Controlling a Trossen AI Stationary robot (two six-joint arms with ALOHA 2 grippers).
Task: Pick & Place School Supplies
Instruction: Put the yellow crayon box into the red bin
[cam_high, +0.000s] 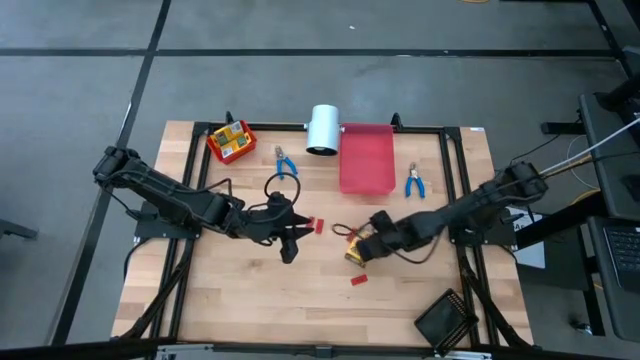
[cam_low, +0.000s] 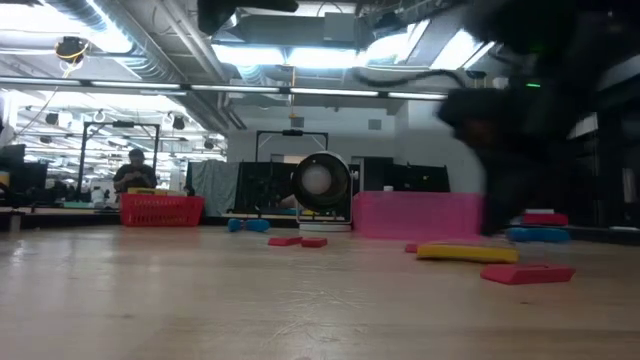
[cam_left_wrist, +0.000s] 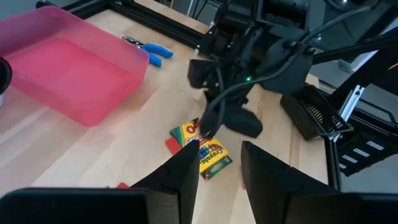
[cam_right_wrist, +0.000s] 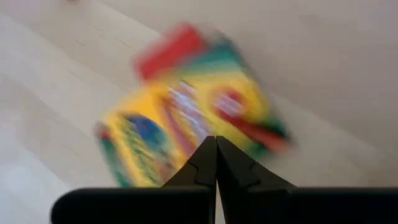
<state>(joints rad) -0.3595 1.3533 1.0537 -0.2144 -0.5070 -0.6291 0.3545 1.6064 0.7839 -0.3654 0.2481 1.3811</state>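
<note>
Yellow-orange flat cardboard crayon box with green print (cam_high: 357, 251) lies flat on pale wood-plank worktop (cam_high: 250, 290), centre-right; right tool (cam_high: 371, 240) poised right over it, fingers pressed together, gripping nothing; box's long axis diagonal; small red rectangular block (cam_high: 359, 280) just beside; left tool (cam_high: 293, 238) near, parted, empty; translucent pink plastic bin (cam_high: 367, 157) well apart.
</note>
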